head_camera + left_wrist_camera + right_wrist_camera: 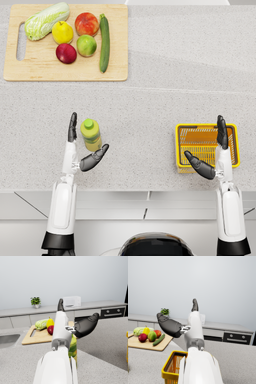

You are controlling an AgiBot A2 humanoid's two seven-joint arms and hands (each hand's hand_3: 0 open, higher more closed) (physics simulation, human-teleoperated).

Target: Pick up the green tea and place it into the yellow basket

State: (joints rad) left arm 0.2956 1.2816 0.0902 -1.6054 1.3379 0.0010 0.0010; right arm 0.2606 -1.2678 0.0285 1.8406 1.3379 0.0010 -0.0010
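Observation:
The green tea bottle point(91, 135), yellow-green with a green cap, stands upright on the grey counter left of centre. My left hand point(82, 147) is open around it, fingers on its left side and thumb below right, not touching as far as I can see. In the left wrist view the bottle point(73, 349) shows partly hidden behind the forearm, with the left hand point(82, 326) above it. The yellow basket point(197, 144) sits on the counter at the right. My right hand point(212, 150) hovers open over the basket, holding nothing; the right wrist view shows this hand point(173, 326) above the basket point(173, 366).
A wooden cutting board point(40, 70) lies at the far left with a cabbage point(46, 20), a yellow pear, apples point(86, 23) and a cucumber point(104, 42). The counter's front edge point(128, 191) runs just behind both wrists.

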